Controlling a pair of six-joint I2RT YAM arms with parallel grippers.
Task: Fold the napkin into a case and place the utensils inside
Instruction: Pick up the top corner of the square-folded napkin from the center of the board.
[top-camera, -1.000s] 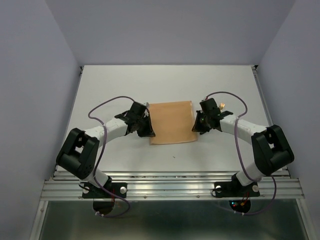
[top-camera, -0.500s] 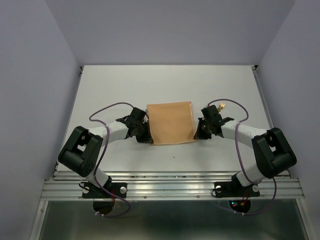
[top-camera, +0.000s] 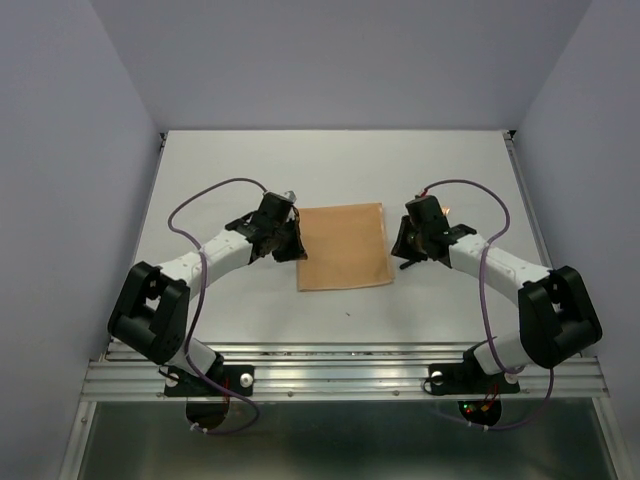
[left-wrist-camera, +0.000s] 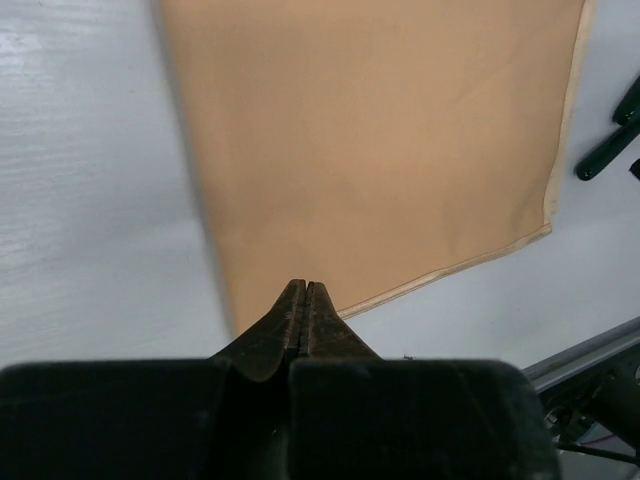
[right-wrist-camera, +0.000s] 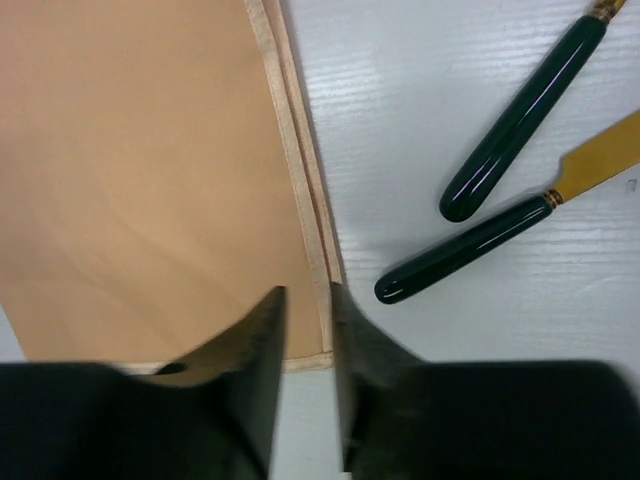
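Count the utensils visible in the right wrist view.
2. One utensil lies at upper right; a second utensil, gold-bladed, lies just below it. Both are right of the napkin. Others may be hidden.

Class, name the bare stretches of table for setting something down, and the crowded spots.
Bare: table beyond the napkin to the back wall, and between napkin and near rail. Crowded: napkin's sides, by left pincer, right pincer, utensils.

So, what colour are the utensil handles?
The handles are glossy dark green, near black; the right wrist view shows it best.
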